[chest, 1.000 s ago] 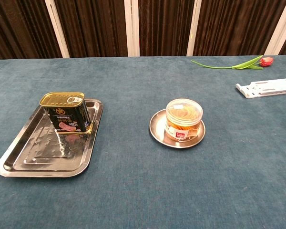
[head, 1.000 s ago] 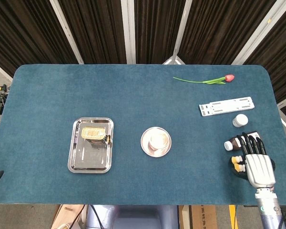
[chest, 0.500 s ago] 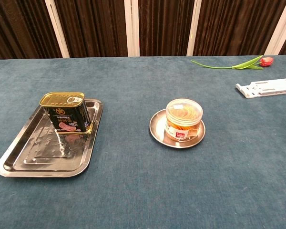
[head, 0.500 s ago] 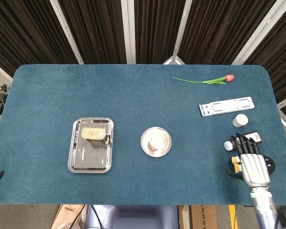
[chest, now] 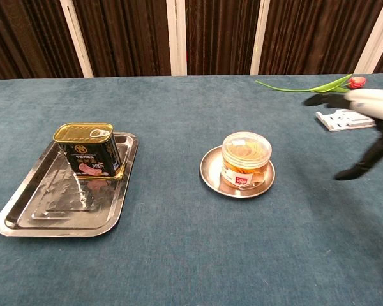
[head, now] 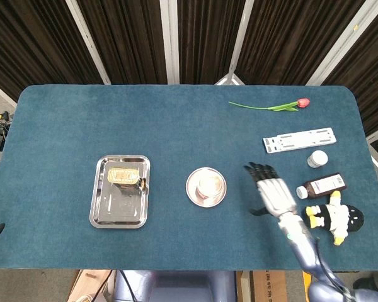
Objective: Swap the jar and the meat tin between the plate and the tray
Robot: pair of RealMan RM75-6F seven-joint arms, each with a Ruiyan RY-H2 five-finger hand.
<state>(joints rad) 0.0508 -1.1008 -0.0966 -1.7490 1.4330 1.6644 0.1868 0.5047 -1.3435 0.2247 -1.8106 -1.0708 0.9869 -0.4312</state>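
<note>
Swap not started. Clear plastic jar with orange contents [chest: 246,159] sits on the round steel plate [chest: 212,177], mid-table. Black-and-gold meat tin [chest: 87,150] stands at the far end of the rectangular steel tray [chest: 48,210], well left. Right hand [head: 274,194] hovers right of the jar, apart from it, fingers spread, empty. Left hand barely visible, a fingertip at the left edge.

In the chest view the right hand [chest: 369,121] is smeared by motion blur and cut by the right edge, so its finger pose is unclear. The white bracket [chest: 345,116] behind it is partly hidden. The tin [chest: 88,150] label is too small to read.
</note>
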